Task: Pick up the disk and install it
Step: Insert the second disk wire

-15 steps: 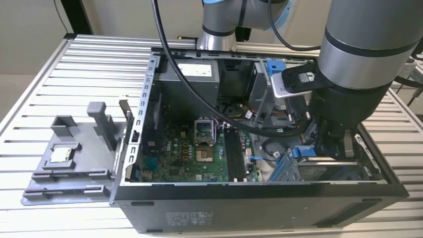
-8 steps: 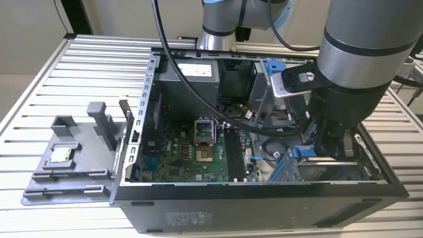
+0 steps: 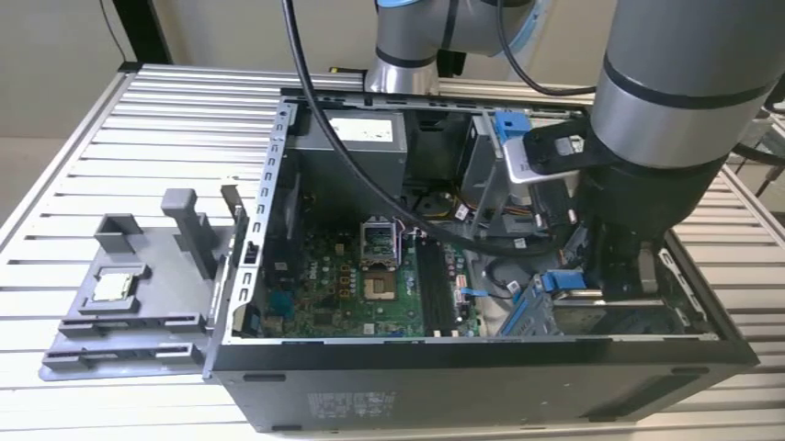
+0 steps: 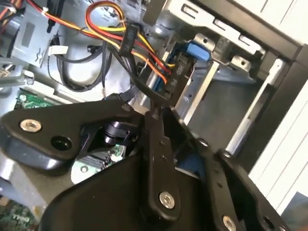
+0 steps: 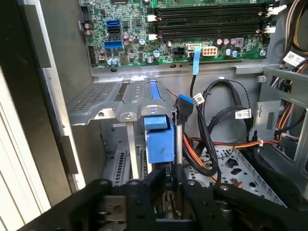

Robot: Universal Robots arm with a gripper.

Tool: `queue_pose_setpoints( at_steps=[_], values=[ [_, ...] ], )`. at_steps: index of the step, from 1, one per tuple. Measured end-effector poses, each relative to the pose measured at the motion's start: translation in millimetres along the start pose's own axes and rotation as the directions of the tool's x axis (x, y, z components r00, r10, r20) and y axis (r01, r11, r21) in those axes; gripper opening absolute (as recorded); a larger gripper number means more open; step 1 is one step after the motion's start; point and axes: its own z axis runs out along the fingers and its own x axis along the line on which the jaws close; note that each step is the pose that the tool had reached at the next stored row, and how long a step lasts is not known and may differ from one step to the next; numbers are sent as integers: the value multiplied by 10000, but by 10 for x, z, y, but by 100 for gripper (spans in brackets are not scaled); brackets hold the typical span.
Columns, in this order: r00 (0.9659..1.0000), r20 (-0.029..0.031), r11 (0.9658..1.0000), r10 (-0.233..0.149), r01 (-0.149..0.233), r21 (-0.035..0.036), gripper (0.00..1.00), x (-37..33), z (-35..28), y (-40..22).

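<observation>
The claw [image 5: 171, 177] is down inside the open computer case [image 3: 491, 386], in the corner at the exterior view's right, over the metal drive cage [image 5: 110, 101]. In the first wrist view its black fingers [image 5: 179, 179] stand open at the lower end of the disk [image 5: 159, 137]. The disk shows edge-on there, as an upright blue frame piece set in a slot of the cage. In the second wrist view a patch of the same blue shows between the two finger links of the claw [image 4: 185, 144]. In the exterior view the disk's blue frame [image 3: 564, 280] sits just beside the claw [image 3: 608, 276], low in the case.

A black cable with a blue-black plug [image 5: 185, 109] hangs just beside the disk. Red, orange and yellow wires [image 4: 110, 24] run past behind the claw. The green motherboard [image 3: 368, 285] lies on the case floor beyond the cage, towards the exterior view's left.

The grey arm [image 3: 675, 92] reaches down into the case from above. Outside the case, at the exterior view's left, a grey fixture tray [image 3: 123, 322] rests on the slatted metal worktop [image 3: 73, 156]. A small square silver chip [image 3: 114, 287] lies on the tray, well apart from the claw.
</observation>
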Motion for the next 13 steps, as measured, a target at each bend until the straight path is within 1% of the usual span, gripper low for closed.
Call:
queue_pose_setpoints(
  at_steps=[1, 4, 7, 8, 11, 12, 13],
  values=[
    [10000, 15, 10000, 4, -4, -2, 100, -2, -26, -8],
    [10000, 35, 10000, 10, -10, -10, 100, -7, -117, -35],
    [10000, 41, 10000, 13, -13, -14, 100, -13, -213, -63],
    [10000, 42, 10000, 13, -13, -14, 100, -13, -222, -66],
    [10000, 43, 10000, 13, -12, -14, 100, -13, -222, -66],
    [10000, 43, 10000, 13, -13, -14, 0, -13, -222, -66],
    [10000, 42, 10000, 12, -12, -15, 0, -13, -223, -66]
  ],
)
